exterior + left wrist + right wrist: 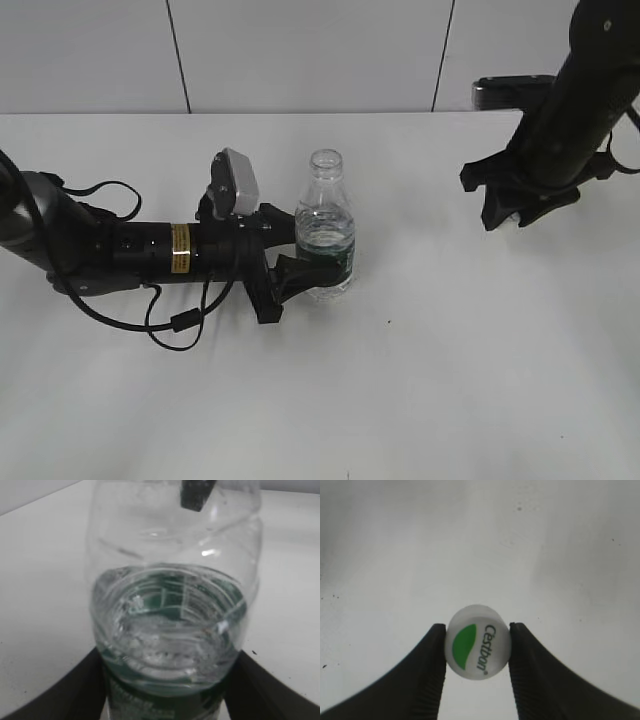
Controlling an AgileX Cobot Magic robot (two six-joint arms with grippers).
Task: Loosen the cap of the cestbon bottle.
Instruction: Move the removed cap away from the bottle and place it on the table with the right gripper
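The cestbon bottle [326, 228] stands upright on the white table [450, 380], a little left of the middle in the exterior view. It is small and clear, with a dark green label band around its lower half and water up to about the top of that band. Its neck is open at the top, with no closure on it.

The cap [478, 649] is away from the bottle, in the right gripper [478, 652]. It is a small round white piece, its top marked with a green leaf shape and the printed word "Cestbon". The two dark ribbed fingers [434, 670] press its sides, one on each side, so the pincer is closed down to the cap's width and holds it above the table.

The left gripper [292, 262] lies low, reaching in from the left, and its jaws are closed around the lower body of the bottle at the label. In the left wrist view the bottle [172, 615] fills the frame; the dark fingers [75, 690] show only at the bottom corners, cut off by the edge.

In the exterior view the right gripper [520, 200] hangs near the far right of the table, well apart from the bottle. The cap itself is hard to make out there; a pale spot between the fingertips may be it. The bottle's neck and mouth are cut off in the left wrist view, and its label print is blurred there.

There is one bottle, one cap and two grippers.
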